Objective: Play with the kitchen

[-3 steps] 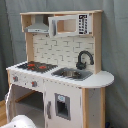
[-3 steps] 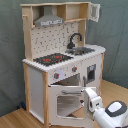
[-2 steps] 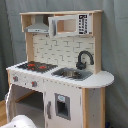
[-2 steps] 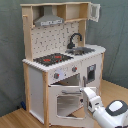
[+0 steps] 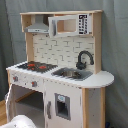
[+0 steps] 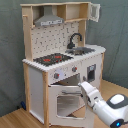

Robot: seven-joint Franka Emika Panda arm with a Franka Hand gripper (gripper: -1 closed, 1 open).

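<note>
The kitchen (image 5: 60, 75) is a tall white and light-wood toy with a black-red stovetop (image 5: 37, 66), a grey sink (image 5: 72, 74), a black faucet (image 5: 84, 59) and a range hood (image 5: 39, 27). In the second exterior view the kitchen (image 6: 37, 80) has its windowed oven door (image 6: 65, 102) swung partly open. My gripper (image 6: 82, 86) is at the top right corner of that door, below the knobs (image 6: 56, 75). The white arm (image 6: 107, 107) reaches in from the lower right. Only a white part of the arm (image 5: 20, 121) shows in the first exterior view.
The upper cabinet door (image 6: 94, 11) hangs open at the second exterior view's top right. A lower cupboard door with a small window (image 5: 62, 105) is closed. A grey curtain (image 5: 115, 45) backs the toy. The wooden floor (image 6: 20, 117) lies in front.
My gripper has shifted a little up in the second exterior view, closer to the oven door's top edge. The kitchen itself has not moved.
</note>
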